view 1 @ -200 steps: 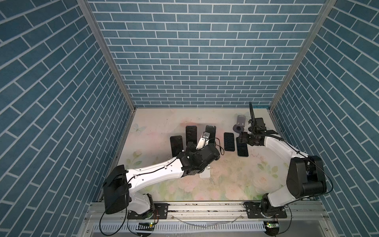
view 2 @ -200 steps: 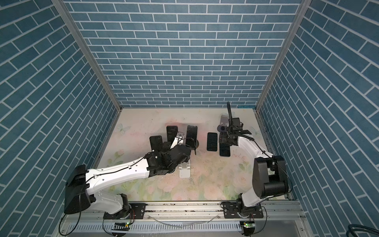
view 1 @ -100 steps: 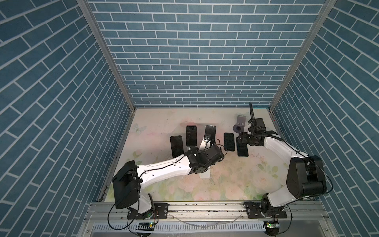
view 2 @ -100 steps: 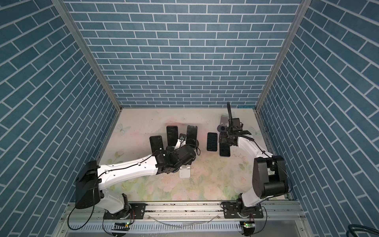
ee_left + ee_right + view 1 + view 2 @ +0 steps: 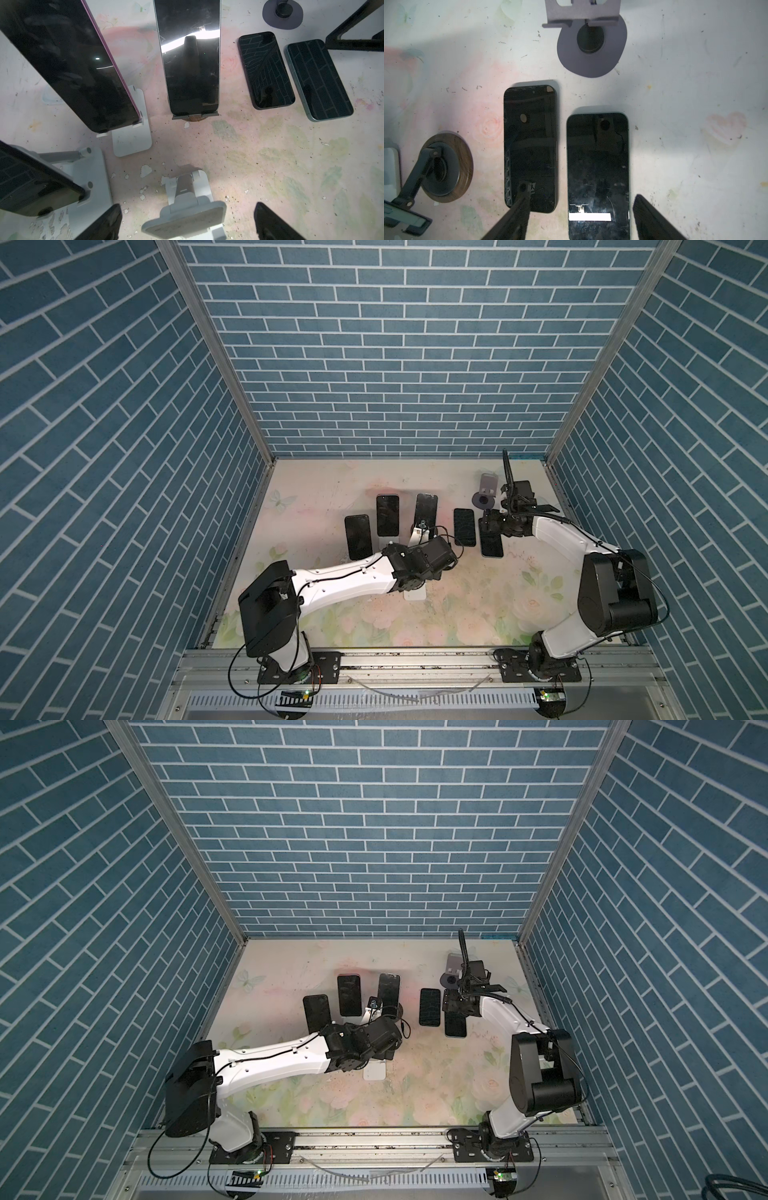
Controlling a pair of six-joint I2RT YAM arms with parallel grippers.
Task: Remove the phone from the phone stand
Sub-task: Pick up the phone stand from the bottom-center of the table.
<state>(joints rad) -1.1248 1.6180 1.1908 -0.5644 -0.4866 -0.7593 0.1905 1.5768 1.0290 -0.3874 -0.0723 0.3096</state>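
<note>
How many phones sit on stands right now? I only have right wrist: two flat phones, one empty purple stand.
Observer: Three. A dark phone, a pink-edged phone, and a third phone on the wooden-base stand.
Operator: Left gripper?
Observer: The left gripper is open, above an empty white stand.
Operator: Closest loaded stand to it?
Observer: Probably the wooden-base one; its phone faces the left gripper screen-first.
</note>
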